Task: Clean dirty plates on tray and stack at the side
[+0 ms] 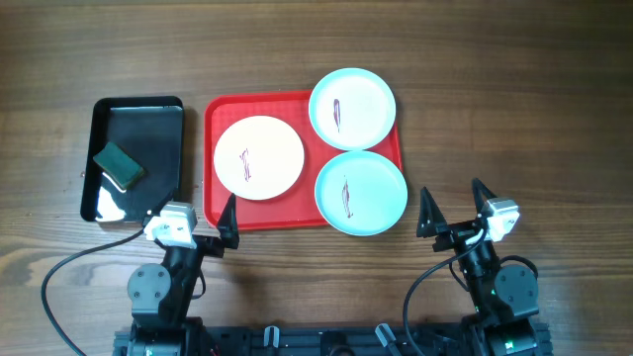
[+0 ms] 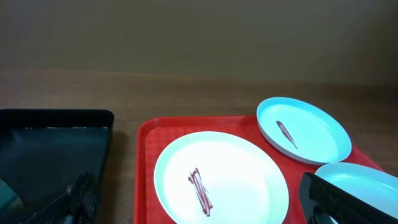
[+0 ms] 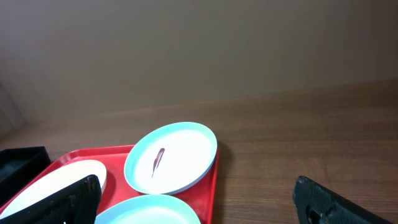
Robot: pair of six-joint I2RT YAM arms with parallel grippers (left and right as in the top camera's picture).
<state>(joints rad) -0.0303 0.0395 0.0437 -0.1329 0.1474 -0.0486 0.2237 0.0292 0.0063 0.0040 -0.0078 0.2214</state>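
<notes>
Resting on tray (image 1: pixel 223 109), three smeared plates (image 1: pixel 259 156)

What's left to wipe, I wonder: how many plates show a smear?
3. The white plate sits on the tray's left half, the far turquoise plate at its far right corner, the near turquoise plate overhanging its near right edge. None looks hidden.

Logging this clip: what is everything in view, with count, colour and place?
red tray: 1, red, middle of the table
white plate: 1, white with a dark smear, left half of the red tray
turquoise plates: 2, pale turquoise, each smeared, right side of the red tray
black tray: 1, glossy black, left of the red tray
sponge: 1, green, in the black tray
table: 1, brown wood
left gripper: 1, black, open, by the red tray's near left corner
right gripper: 1, black, open, right of the red tray
</notes>
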